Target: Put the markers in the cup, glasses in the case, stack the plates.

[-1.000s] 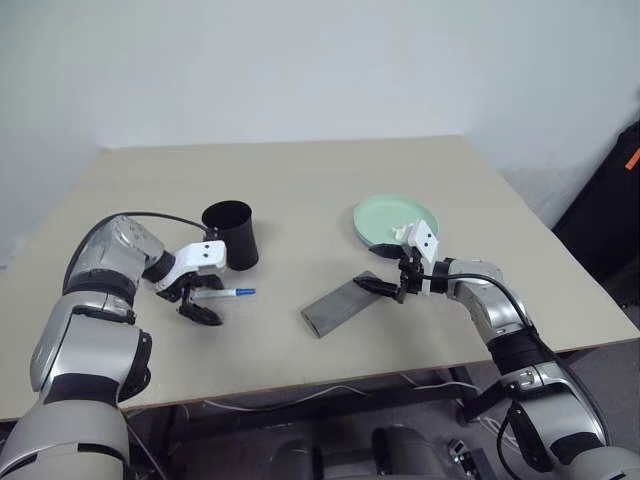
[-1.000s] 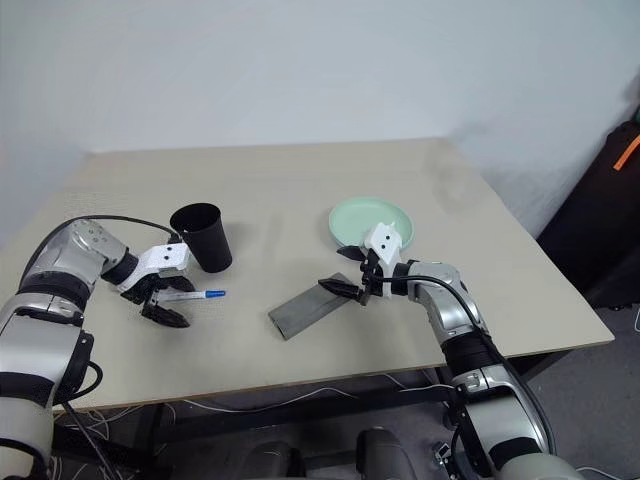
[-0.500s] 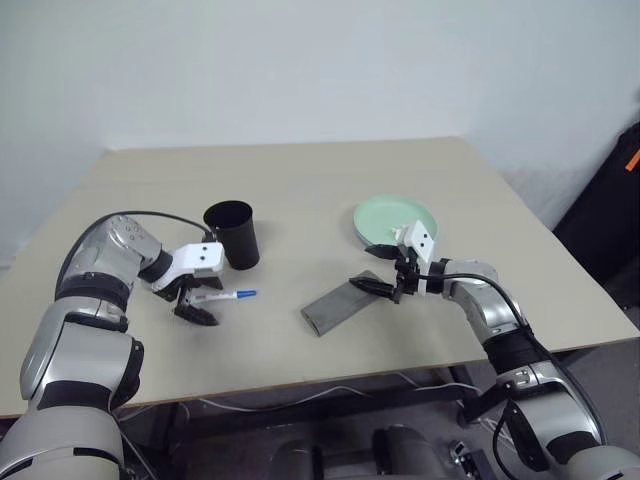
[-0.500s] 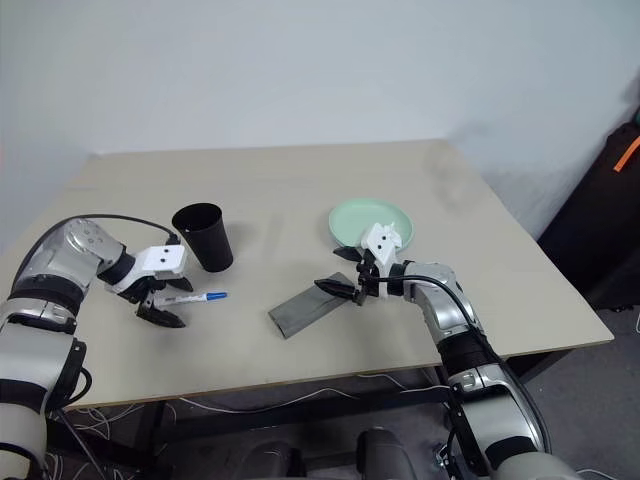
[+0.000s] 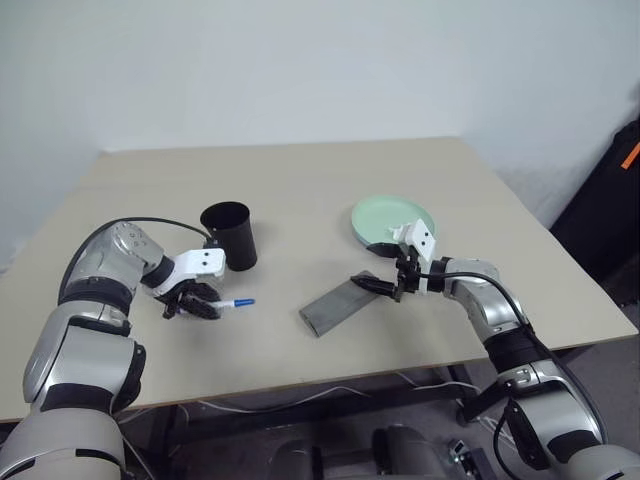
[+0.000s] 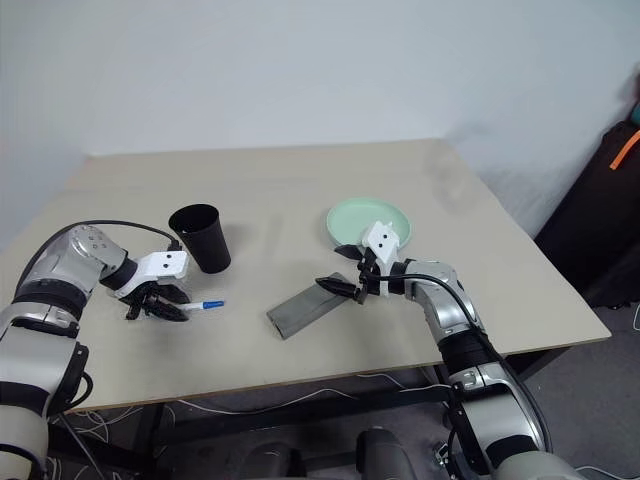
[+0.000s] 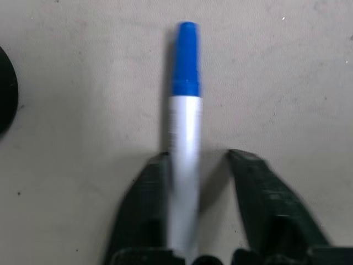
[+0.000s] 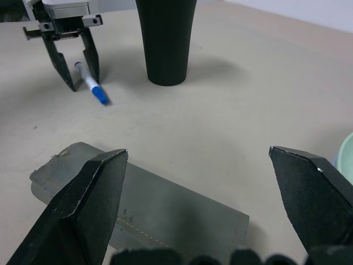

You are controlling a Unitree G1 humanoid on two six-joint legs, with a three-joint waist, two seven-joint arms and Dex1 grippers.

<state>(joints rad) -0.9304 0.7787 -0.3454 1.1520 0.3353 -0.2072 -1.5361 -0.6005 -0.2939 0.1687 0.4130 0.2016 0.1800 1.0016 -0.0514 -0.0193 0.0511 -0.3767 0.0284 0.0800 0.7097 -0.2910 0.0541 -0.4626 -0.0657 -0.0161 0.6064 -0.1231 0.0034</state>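
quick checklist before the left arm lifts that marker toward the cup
1. Marker sits between the left gripper's fingers: ok, the white barrel lies in the gap, blue cap pointing out past the tips.
2. Fingers clamped on the barrel: cannot tell; the left wrist view shows one finger against it and a gap at the other.
3. Cup upright with its mouth open: ok, standing on the table close beside the gripper.
4. Path to the cup unobstructed: ok, bare table between them.
5. Right gripper out of the way: ok, open over the end of the grey case, apart from the cup.
6. Marker off the table: not ok, it lies flat.
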